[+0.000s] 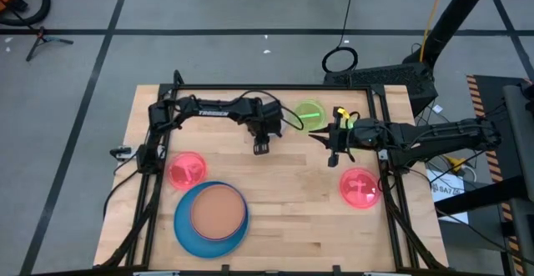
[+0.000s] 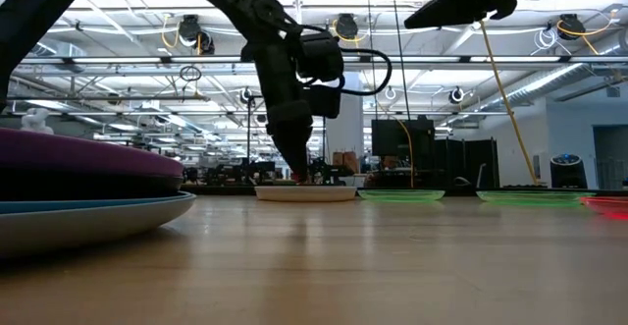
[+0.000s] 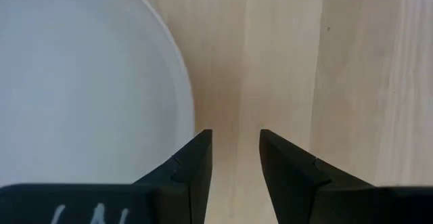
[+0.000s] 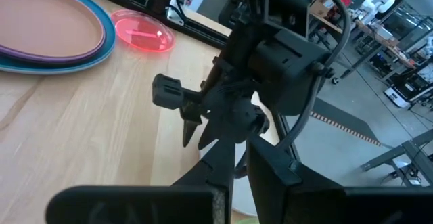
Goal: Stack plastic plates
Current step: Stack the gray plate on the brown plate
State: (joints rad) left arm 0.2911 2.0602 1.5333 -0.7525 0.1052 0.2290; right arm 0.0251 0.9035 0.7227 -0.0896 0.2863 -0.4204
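Note:
A whitish plate (image 3: 81,82) lies flat on the table under my left arm; it also shows in the low view (image 2: 304,193). My left gripper (image 3: 235,135) is open and points down, low over the wood just outside that plate's rim (image 1: 260,148). A stack (image 1: 213,213) near the table's front left has a blue plate at the bottom, a purple rim and an orange-brown plate on top. My right gripper (image 1: 332,153) hangs shut, high above the table's middle (image 2: 432,16). Two pink plates (image 1: 187,169) (image 1: 360,186) and a green plate (image 1: 310,113) lie flat, apart from each other.
A dark frame (image 1: 275,88) runs along the table's far edge and down both sides. Cables hang from the left arm's wrist (image 2: 363,65). Bare wood (image 1: 309,226) lies between the stack and the right pink plate. The two arms are close together over the middle.

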